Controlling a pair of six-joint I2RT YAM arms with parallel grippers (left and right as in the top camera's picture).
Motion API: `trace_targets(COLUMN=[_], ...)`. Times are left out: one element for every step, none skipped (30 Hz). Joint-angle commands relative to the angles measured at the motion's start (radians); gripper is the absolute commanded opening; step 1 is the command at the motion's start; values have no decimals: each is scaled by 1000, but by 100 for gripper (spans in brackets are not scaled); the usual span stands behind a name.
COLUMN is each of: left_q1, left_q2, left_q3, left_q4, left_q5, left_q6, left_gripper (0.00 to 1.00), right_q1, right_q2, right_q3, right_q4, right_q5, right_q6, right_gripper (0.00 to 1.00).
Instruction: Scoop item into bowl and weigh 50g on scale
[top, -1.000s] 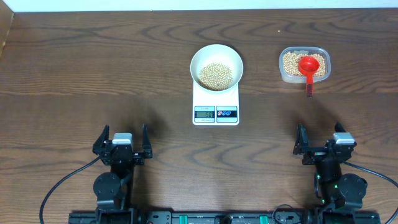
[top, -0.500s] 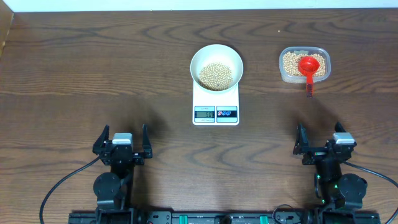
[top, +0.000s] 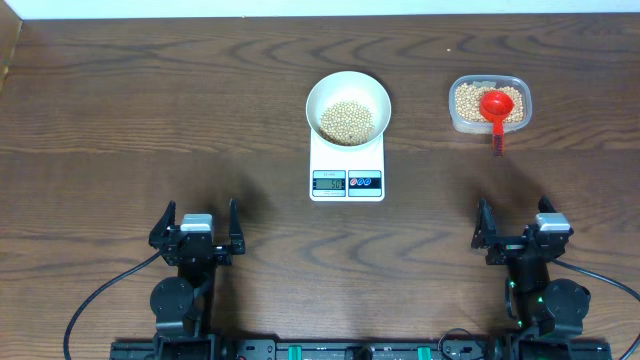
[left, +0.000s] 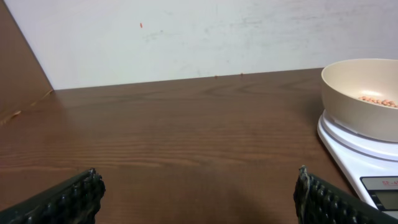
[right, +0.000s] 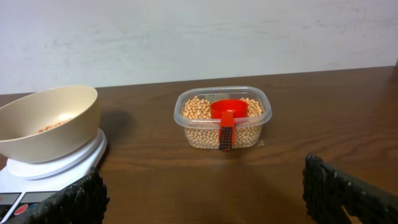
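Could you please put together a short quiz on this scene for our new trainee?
1. True or false: the bowl sits on the scale.
2. Where does the red scoop lie? A: in the bowl. B: in the clear tub of beans. C: on the scale.
3. Fill in: the left gripper and the right gripper both stand ____, holding nothing.
Key: 1 true; 2 B; 3 open.

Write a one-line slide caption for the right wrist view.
Red scoop rests on beans in clear tub, beside bowl on the scale.
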Motion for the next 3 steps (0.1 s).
trace_targets(left_q1=[2, 2, 2], left_q2=[-6, -6, -6], left_q3=[-23, -23, -23], left_q4=[-24, -24, -24], left_q5=[-9, -9, -9], left_q6=[2, 2, 2], left_gripper=[100, 100, 100], right_q1=[6, 6, 6], right_q2=[-6, -6, -6], right_q3=[-6, -6, -6], right_q4=[0, 0, 0], right_q5=[7, 7, 7], right_q6=[-5, -5, -5], right_gripper=[99, 99, 99])
